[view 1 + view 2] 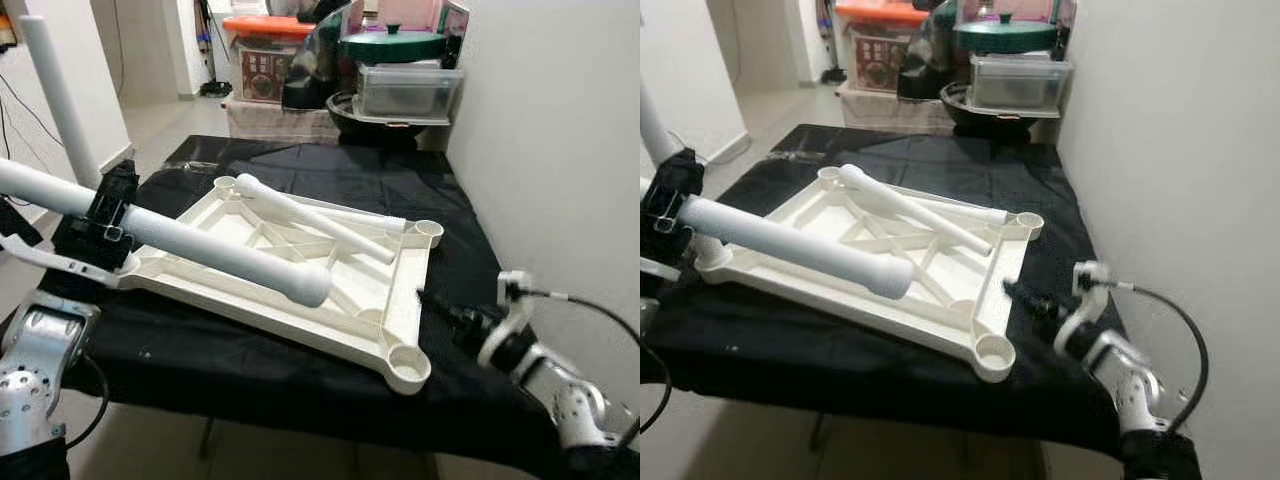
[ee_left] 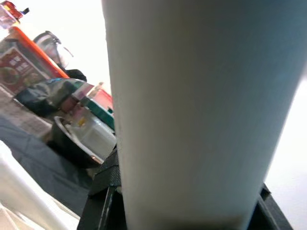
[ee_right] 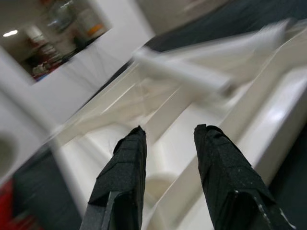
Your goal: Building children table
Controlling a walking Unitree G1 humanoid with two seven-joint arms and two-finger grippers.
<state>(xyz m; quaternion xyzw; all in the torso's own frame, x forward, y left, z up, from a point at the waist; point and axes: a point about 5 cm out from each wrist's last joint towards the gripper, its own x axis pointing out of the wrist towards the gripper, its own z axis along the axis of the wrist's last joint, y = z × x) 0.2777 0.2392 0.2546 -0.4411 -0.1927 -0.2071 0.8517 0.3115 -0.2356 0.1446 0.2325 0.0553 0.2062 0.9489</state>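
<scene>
Gripping white leg (image 1: 215, 250), left tool (image 1: 105, 215), upturned tabletop (image 1: 400, 300), storage boxes (image 1: 405, 90) behind

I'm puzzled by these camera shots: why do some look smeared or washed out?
Left wrist view: the white table leg sits so close that it is soft, and the background glares white. Right wrist view: the tabletop frame is smeared by blur, while the right hand stays sharp. The eye views are evenly lit and sharp.

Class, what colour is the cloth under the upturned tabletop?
Black cloth; clearest in the left eye view.
</scene>
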